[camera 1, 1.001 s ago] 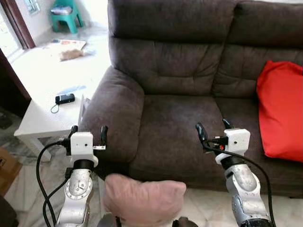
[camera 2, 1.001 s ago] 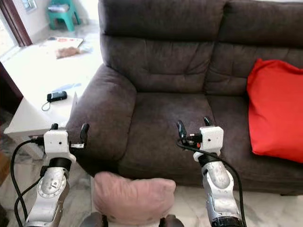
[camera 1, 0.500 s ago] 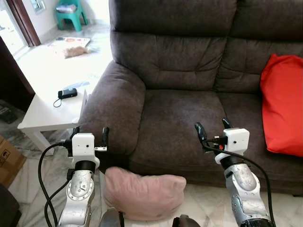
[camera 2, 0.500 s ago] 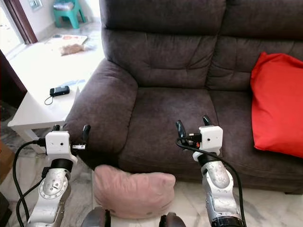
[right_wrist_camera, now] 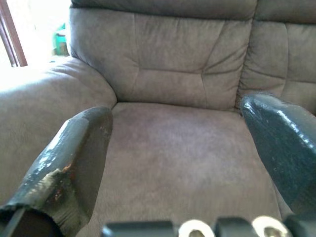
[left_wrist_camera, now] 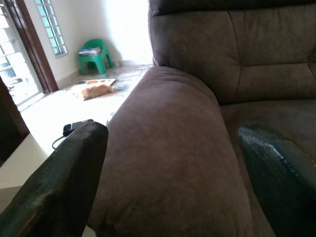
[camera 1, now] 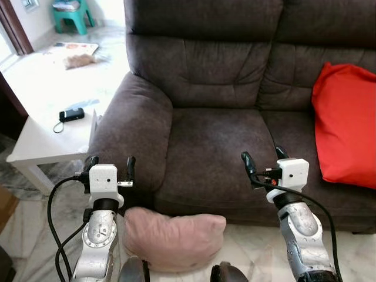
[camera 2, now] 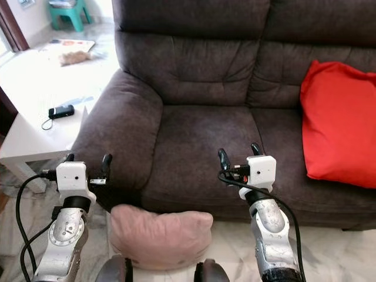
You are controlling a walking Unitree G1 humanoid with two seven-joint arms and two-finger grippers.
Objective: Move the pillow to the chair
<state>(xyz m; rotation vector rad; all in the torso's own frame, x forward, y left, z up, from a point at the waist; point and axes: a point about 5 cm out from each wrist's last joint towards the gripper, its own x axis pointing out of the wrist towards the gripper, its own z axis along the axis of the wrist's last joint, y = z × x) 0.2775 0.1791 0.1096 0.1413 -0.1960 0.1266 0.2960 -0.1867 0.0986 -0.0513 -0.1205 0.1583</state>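
Looking down, I see the pink pillow point(camera 1: 174, 237) lying on the floor against the sofa point(camera 1: 217, 147) front, untouched, so everything remains to do. Left tool point(camera 1: 108, 166) and right tool point(camera 1: 262, 161) hover above it, both spread wide, empty. The pillow lies between them for reaching down

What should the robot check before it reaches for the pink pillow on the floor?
1. Pink pillow in sight, lying on the floor against the sofa front: ok.
2. Left gripper open, holding nothing: ok.
3. Right gripper open, holding nothing: ok.
4. Grippers down at the pillow: not ok, both are raised above it.
5. Pillow free of other things: ok, the red pillow sits apart on the sofa seat.
6. Green chair path: cannot tell.
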